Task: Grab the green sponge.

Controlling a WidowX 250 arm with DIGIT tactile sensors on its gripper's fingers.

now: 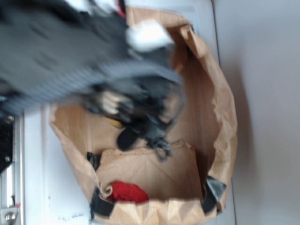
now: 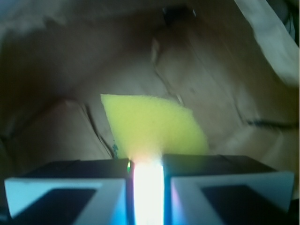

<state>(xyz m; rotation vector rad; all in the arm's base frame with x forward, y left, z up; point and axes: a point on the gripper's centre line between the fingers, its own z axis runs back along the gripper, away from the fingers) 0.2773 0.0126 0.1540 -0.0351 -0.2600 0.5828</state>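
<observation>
A white desk [image 1: 37, 178] fills the left and upper part of the exterior view, its surface pale and slightly scuffed. On it stands a brown paper bag [image 1: 220, 108], mouth open, its crumpled rim folded over. Right of the bag the surface turns a flat grey-lilac [image 1: 267, 93], separated from the white by a straight seam running top to bottom. Left of the bag, at the desk's edge, runs a metal rail with screws [image 1: 8, 206]. Light is soft and even outside the bag; in the wrist view the bag's creased inside [image 2: 211, 70] is dim and brown.
</observation>
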